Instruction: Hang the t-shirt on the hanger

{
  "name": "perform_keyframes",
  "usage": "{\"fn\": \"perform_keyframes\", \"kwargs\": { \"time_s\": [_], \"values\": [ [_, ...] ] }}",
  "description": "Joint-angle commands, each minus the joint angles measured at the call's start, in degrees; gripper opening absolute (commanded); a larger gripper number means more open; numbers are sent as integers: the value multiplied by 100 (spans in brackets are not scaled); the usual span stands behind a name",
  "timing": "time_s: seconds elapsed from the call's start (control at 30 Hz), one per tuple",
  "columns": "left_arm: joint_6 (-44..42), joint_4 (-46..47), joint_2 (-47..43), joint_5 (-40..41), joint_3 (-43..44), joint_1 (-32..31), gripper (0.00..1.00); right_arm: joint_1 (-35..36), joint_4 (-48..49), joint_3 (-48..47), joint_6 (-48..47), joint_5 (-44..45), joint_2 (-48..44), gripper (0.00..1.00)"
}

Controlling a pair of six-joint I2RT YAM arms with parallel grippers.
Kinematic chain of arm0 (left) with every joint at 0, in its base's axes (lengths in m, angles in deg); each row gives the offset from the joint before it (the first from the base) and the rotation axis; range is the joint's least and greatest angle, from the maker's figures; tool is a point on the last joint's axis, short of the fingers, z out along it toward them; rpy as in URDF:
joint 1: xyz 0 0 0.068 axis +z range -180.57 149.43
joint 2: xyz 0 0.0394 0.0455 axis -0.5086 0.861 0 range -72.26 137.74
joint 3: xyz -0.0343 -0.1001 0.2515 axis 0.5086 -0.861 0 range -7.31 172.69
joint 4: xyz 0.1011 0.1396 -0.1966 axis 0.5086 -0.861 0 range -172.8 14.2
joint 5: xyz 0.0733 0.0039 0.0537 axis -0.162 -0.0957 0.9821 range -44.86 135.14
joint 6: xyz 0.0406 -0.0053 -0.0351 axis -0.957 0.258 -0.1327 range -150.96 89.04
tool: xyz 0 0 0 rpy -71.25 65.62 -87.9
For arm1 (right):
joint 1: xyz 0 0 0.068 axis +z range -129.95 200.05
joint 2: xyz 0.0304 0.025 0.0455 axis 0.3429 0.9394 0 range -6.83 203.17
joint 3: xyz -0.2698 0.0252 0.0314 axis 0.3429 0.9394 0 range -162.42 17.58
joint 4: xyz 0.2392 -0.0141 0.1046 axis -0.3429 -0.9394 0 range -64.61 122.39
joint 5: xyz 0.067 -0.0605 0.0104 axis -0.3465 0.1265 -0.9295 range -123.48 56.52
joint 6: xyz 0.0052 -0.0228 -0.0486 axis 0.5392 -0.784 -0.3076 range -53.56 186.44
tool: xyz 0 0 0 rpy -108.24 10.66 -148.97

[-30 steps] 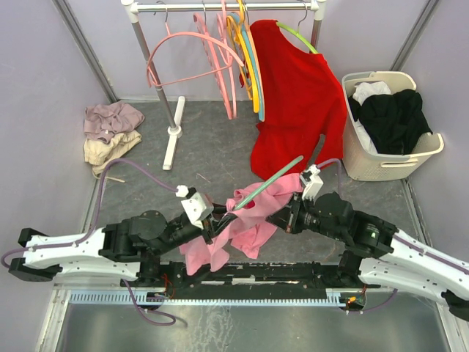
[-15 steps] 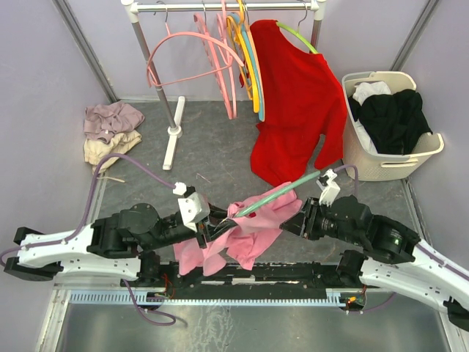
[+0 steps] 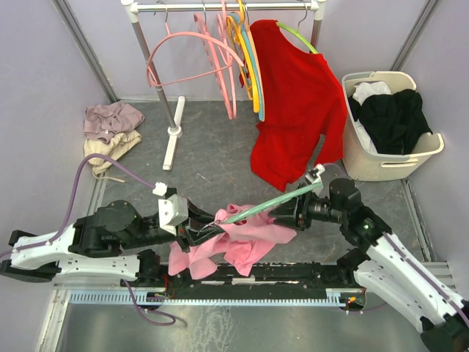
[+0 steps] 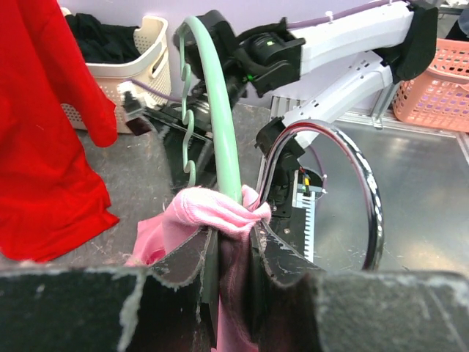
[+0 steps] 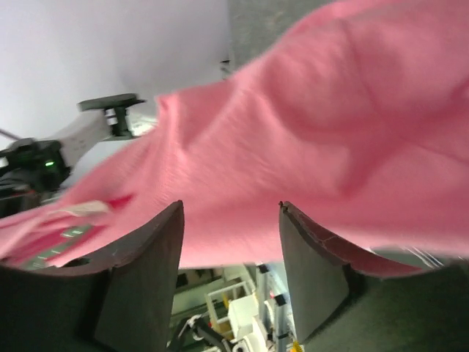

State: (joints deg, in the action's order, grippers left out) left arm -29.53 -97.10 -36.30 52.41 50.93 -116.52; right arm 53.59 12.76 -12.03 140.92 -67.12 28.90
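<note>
At the near edge of the table (image 3: 212,150), between the two arms, the t-shirt (image 3: 245,242) sits bunched in a pink heap, one fold drawn up over the low end of the hanger (image 3: 272,202); the hanger slants through the air — low at the left, high at the right; the left gripper (image 4: 233,238) is clamped on that low end, pink cloth pinched in with it; the right gripper (image 5: 231,213) has its fingers spread and grips nothing, pink cloth hanging just beyond them; overhead it sits close to the hanger's raised end — whether they touch cannot be told; behind, a red shirt (image 3: 297,110) hangs on the rack (image 3: 220,6); a basket (image 3: 366,165) stands at the right.
</note>
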Motion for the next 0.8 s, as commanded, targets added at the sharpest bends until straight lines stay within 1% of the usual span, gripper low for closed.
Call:
{"fn": "perform_keyframes", "kwargs": {
  "time_s": [0.0,0.03,0.1,0.13,0.2,0.33,0.43,0.53,0.63,0.77],
  "values": [
    [170,273,-43,-464,365,-18,3,-409,2313,-275,264,-1564,910,66],
    [184,247,-31,-494,378,-18,3,-422,2472,-386,209,-1730,1137,68],
    [200,204,-13,-564,418,-18,3,-429,2446,-652,-53,-1874,1408,74],
    [208,198,-15,-588,431,-18,3,-437,2319,-806,-242,-1968,1544,74],
    [225,203,-14,-612,442,-18,3,-441,1766,-1138,-714,-2008,1774,74],
    [239,231,-6,-602,434,-17,3,-421,1638,-1416,-1068,-2343,2072,73],
    [243,252,30,-586,434,-19,3,-364,972,-1608,-1736,-2475,2174,73],
    [233,273,85,-575,447,-17,3,-136,666,-1607,-2067,-2498,2285,74],
    [226,301,162,-610,469,-18,3,316,571,-1627,-2267,-2381,2479,74],
    [224,328,231,-616,477,-18,3,976,214,-1936,-2617,-2007,2851,74]
  ]
}}
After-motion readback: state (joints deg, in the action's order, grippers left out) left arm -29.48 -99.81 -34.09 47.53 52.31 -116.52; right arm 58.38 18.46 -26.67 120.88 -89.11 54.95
